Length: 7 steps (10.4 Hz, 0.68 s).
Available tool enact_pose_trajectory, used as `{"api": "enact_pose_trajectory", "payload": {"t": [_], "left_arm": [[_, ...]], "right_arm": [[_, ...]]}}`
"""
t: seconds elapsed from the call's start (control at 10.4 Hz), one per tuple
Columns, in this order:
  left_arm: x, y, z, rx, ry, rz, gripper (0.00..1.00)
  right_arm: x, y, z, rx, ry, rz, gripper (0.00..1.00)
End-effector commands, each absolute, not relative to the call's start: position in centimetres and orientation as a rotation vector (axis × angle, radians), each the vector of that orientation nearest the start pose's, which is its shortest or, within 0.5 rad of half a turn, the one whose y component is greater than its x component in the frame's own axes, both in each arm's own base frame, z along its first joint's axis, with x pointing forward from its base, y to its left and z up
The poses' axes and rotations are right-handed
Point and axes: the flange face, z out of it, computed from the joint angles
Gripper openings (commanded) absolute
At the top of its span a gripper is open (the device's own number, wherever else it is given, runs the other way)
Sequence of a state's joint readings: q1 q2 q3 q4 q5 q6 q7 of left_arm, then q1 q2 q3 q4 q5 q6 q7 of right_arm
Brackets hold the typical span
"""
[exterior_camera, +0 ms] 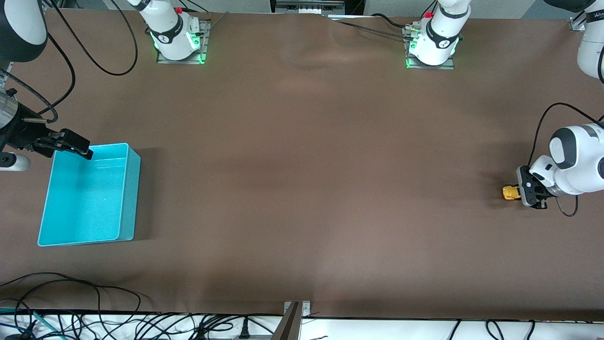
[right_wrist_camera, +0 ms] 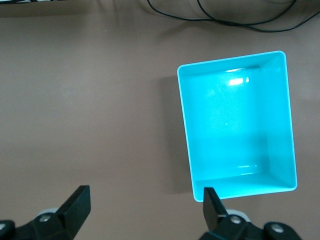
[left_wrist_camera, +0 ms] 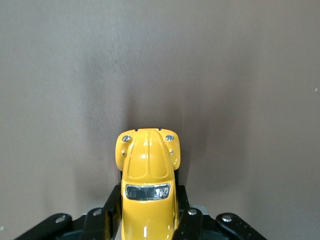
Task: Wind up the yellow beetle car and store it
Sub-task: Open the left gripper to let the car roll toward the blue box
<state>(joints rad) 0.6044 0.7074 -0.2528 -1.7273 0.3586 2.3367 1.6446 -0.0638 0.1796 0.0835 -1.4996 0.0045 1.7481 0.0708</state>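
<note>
1. Yellow beetle car (exterior_camera: 511,192) is sitting low on the brown table (exterior_camera: 302,189) in the front view, close to the edge at the left arm's end, with the left gripper (exterior_camera: 523,193) clamping it. The right gripper (exterior_camera: 78,145) is hanging over a corner of the turquoise bin (exterior_camera: 130,198), which is standing at the right arm's end of the table.
2. In the left wrist view, the yellow beetle car (left_wrist_camera: 147,185) is poking out nose-first between the two dark fingers (left_wrist_camera: 111,215), which are pressing against its sides.
3. In the right wrist view, the right gripper (right_wrist_camera: 142,202) is waiting with its fingers (right_wrist_camera: 77,202) spread wide and holding nothing, and the turquoise bin (right_wrist_camera: 186,125) is lying below it.
</note>
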Motion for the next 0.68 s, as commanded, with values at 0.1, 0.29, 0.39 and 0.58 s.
{"api": "enact_pose_trajectory", "payload": {"t": [0.1, 0.29, 0.39, 0.58], "left_arm": [[60.4, 25.8, 14.5, -2.252, 2.234, 0.222, 0.06], [60.4, 25.8, 14.6, -2.264, 2.229, 0.208, 0.08], [60.4, 25.8, 14.7, -2.263, 2.228, 0.207, 0.29], [61.0, 26.1, 17.4, -2.295, 2.174, 0.159, 1.0]], "right_arm": [[63.0, 0.8, 57.0, -3.097, 0.082, -0.115, 1.0], [63.1, 0.8, 56.5, -3.098, 0.077, -0.101, 1.0], [63.1, 0.8, 56.5, -3.098, 0.075, -0.101, 1.0], [63.2, 0.7, 56.5, -3.098, 0.077, -0.101, 1.0]]}}
